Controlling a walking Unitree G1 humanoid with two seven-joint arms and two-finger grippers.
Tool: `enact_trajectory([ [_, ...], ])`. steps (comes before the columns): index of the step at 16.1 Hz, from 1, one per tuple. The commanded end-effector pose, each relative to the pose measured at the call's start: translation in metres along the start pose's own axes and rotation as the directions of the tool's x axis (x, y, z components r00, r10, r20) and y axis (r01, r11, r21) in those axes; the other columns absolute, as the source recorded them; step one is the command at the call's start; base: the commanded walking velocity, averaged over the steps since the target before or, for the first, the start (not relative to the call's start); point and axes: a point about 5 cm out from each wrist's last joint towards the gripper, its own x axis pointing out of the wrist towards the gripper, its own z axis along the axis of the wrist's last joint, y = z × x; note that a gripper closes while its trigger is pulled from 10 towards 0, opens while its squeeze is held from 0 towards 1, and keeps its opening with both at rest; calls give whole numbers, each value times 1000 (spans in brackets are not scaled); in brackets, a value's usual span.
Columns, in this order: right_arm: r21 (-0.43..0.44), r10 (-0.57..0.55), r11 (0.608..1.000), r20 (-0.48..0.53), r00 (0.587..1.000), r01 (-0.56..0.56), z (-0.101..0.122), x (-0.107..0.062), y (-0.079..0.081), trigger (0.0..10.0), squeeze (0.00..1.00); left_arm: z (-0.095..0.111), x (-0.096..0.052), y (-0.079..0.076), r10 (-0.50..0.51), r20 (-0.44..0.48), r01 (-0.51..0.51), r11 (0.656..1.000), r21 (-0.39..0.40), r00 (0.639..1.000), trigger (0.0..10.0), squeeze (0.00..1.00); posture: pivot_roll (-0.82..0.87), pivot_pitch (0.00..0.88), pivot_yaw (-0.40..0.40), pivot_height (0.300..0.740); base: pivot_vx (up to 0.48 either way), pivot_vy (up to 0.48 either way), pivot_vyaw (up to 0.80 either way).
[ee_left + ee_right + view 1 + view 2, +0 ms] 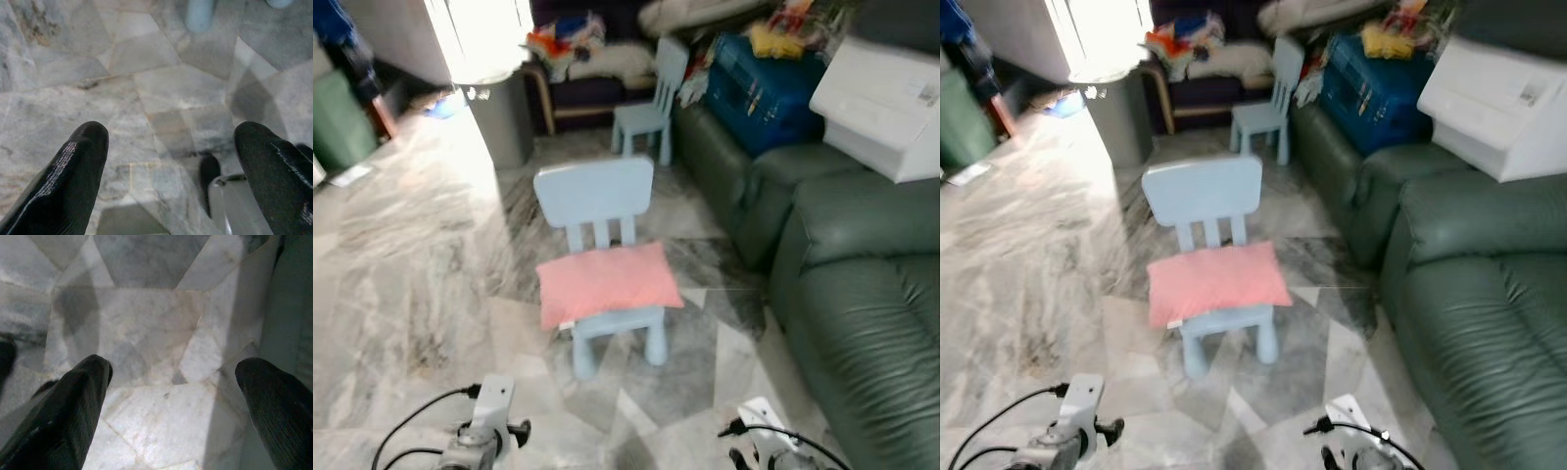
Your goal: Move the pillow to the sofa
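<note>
Pillow: the pink pillow [607, 282] lies flat on the seat of a small blue chair [597, 201]. Its near left corner hangs a little over the seat edge. It is not on the sofa.

Sofa: the big dark green sofa [871, 323] stands on the right, near the chair. A strip of grey stone floor [421, 294] lies between them. The near seat looks bare. Farther back a white box [886, 108] and a blue case [769, 88] sit on it.

Left gripper: the left gripper [171, 147] hangs low on the near left, over the floor. Its fingers [73, 171] are spread wide and hold nothing.

Right gripper: the right gripper [171, 382] hangs low on the near right, beside the sofa's edge. Its fingers [78, 401] are spread wide too, and hold nothing.

Step in hand: I think it is getting to the pillow, since both arms are low and well short of it.

How to do it well: come close to the chair's front. Grab the pillow by a side edge, as it is soft and will sag. Keep the fingers wide until they are around the cloth. Lift it straight up so the light chair does not tip or slide.

Where to put it: the bare near seat looks best.

Watch out: a second blue chair [651, 103] stands farther back.
</note>
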Motion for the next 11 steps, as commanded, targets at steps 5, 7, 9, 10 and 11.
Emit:
enact_trajectory([
  [5, 1, 28, 1000, 28, 999, -28, 10, 2, 10, 10000, 0, -3, -1, 14, 35, -10, -35, 999, 21, 999, 10000, 0, -34, 0, 32, 740, 454, 0, 0],
  [7, 0, 29, 1000, 27, 999, -29, 10, 2, 10, 10000, 0, -4, -1, 14, 36, -12, -36, 999, 16, 999, 10000, 0, -34, 0, 32, 740, 480, 0, 0],
  [9, -2, 29, 1000, 27, 999, -29, 10, 2, 10, 10000, 0, -4, -1, 14, 37, -14, -37, 999, 11, 999, 10000, 0, -33, 0, 31, 740, 480, 0, 0],
  [10, -3, 29, 1000, 27, 999, -29, 10, 2, 10, 10000, 0, -4, -1, 14, 39, -15, -38, 999, 9, 999, 10000, 0, -33, 0, 31, 740, 480, 0, 0],
  [11, -3, 29, 1000, 27, 999, -29, 9, 2, 10, 10000, 0, -4, -1, 14, 38, -13, -38, 999, 8, 999, 10000, 0, -34, 0, 33, 740, 480, 0, 0],
])
